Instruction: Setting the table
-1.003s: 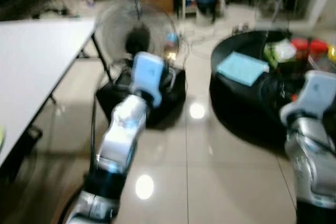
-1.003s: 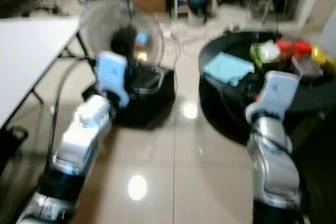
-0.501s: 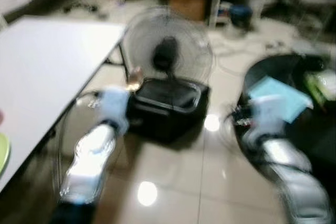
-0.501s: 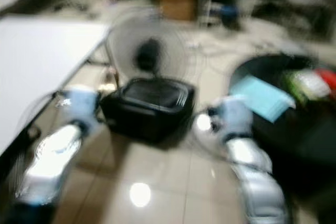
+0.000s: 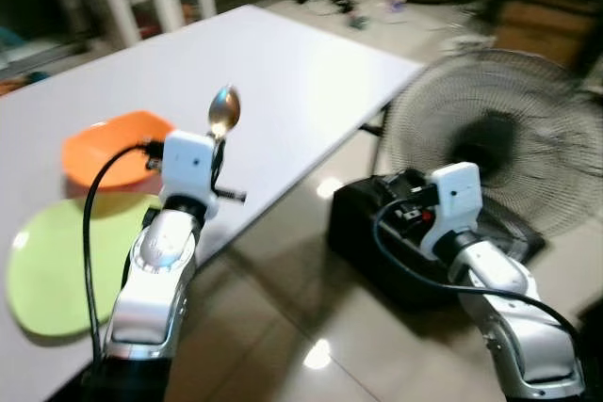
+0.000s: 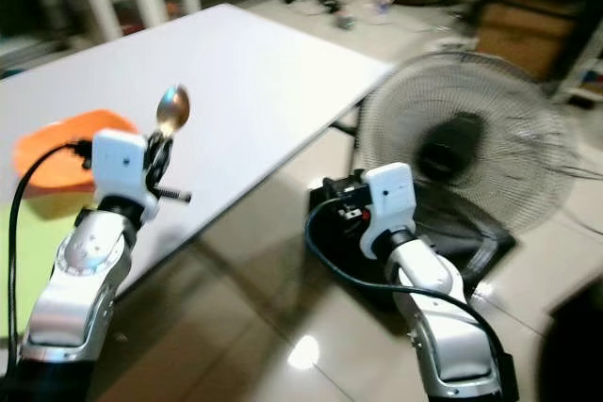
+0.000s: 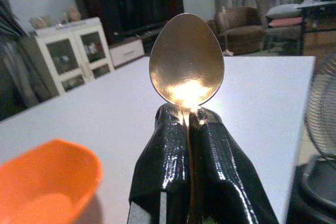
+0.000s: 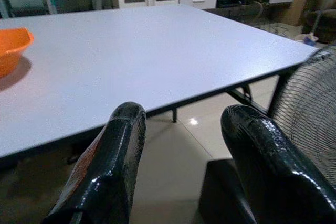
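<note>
Your left end effector (image 7: 185,116) is clamped tight on a spoon (image 5: 223,111) — bowl upright, raised over the white surface (image 5: 292,72) near its front edge. An orange bowl (image 5: 111,149) sits on the surface just beyond a green plate (image 5: 61,261), which lies close to the front edge. Your right end effector (image 8: 181,129) holds nothing — its fingers spread wide, off the surface's corner, above the floor beside a black standing fan (image 5: 495,143).

Shiny metal spoon (image 7: 186,61), bowl up, seemingly upright
</note>
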Tool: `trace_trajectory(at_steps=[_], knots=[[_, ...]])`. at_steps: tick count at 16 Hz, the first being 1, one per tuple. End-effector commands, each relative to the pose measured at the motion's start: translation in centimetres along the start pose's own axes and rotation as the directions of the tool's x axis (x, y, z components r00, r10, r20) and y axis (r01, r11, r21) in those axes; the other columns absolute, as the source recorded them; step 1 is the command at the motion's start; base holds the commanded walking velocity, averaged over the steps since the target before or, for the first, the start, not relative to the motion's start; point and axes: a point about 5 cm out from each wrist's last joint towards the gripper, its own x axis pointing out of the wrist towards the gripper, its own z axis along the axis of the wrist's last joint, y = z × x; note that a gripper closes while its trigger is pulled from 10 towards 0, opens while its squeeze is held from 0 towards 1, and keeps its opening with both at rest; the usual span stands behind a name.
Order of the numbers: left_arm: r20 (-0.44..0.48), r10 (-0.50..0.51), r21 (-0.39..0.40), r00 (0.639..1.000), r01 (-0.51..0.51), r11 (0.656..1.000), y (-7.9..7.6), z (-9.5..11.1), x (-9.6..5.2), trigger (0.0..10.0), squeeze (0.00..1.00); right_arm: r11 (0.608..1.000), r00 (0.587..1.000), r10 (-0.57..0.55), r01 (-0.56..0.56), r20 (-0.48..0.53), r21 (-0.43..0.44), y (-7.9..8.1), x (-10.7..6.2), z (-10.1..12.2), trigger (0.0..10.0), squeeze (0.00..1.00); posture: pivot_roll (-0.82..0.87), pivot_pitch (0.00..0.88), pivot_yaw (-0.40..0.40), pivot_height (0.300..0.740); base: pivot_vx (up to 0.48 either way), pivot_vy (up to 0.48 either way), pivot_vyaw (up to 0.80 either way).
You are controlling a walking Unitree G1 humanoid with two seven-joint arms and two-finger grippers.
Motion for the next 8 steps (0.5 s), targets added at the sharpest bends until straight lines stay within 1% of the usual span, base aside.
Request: trace_trajectory(at_steps=[1,2,8], knots=[[0.007,-0.003,0.018,1.0,0.003,1.0,-0.56,0.43,0.21,10.0,0.0,0.998,0.998,-0.057,0.057,0.02,-0.011,-1.0,-0.24,0.44,10.0,0.0,-0.07,0.0,0.03,0.74,0.0,0.0,0.8],[0.004,0.011,0.024,1.0,-0.011,1.0,-0.52,0.49,0.31,10.0,0.0,0.997,0.997,-0.075,0.076,0.027,-0.011,-1.15,-0.09,0.56,10.0,0.0,-0.07,0.0,0.03,0.74,0.0,-0.292,0.8],[-0.005,0.028,0.036,1.0,-0.027,0.999,-0.49,0.75,0.58,10.0,0.0,0.996,0.995,-0.083,0.083,0.052,-0.007,-0.91,0.69,1.39,10.0,0.0,-0.06,0.0,0.025,0.74,0.0,-0.48,0.8]])
